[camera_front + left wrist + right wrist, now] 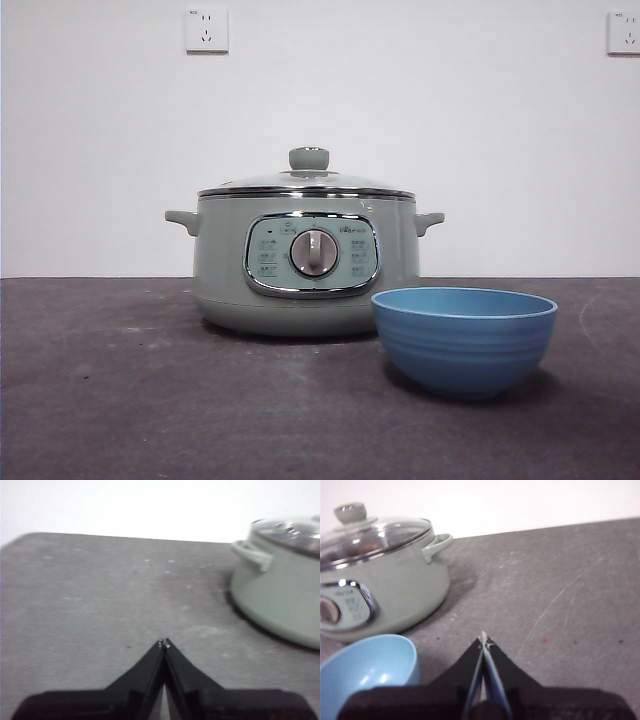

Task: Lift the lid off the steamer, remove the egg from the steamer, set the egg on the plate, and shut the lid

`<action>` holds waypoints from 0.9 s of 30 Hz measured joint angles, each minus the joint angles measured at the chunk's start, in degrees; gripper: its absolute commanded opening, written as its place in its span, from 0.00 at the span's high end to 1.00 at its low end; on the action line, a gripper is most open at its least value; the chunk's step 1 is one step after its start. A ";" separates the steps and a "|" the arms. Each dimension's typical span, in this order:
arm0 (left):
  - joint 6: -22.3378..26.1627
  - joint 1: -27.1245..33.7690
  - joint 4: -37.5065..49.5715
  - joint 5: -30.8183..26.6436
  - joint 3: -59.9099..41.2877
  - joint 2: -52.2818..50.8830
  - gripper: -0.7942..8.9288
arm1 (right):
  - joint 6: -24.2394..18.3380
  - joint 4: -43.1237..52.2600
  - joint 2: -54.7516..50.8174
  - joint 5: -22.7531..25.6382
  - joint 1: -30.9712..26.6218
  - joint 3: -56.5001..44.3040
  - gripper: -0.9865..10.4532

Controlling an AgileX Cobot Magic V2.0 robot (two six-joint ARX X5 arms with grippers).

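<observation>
The pale green steamer stands mid-table with its lid on, knob upright. The blue plate, a deep bowl, sits empty in front of it to the right. The egg is hidden. In the left wrist view my left gripper is shut and empty over bare table, the steamer off to one side. In the right wrist view my right gripper is shut and empty, with the steamer, its glass lid and the plate close by. Neither arm shows in the front view.
A dark grey table runs to a white wall with two sockets. The steamer's side handles stick out left and right.
</observation>
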 measured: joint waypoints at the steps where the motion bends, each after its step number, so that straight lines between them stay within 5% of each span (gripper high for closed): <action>1: -1.01 0.00 -0.39 0.50 0.52 0.00 0.93 | 1.51 0.24 0.02 0.00 0.00 0.15 0.92; 10: -4.94 0.00 -4.98 2.58 11.39 2.08 0.93 | 8.15 5.01 1.53 -0.11 0.00 7.45 0.92; 18: -5.99 0.00 -7.91 9.55 23.45 9.55 0.93 | 8.87 0.15 11.87 -7.45 0.02 21.09 0.92; 27: -2.54 0.00 -18.82 19.93 39.30 21.66 0.93 | -1.88 -18.82 30.40 -18.60 0.02 44.22 0.92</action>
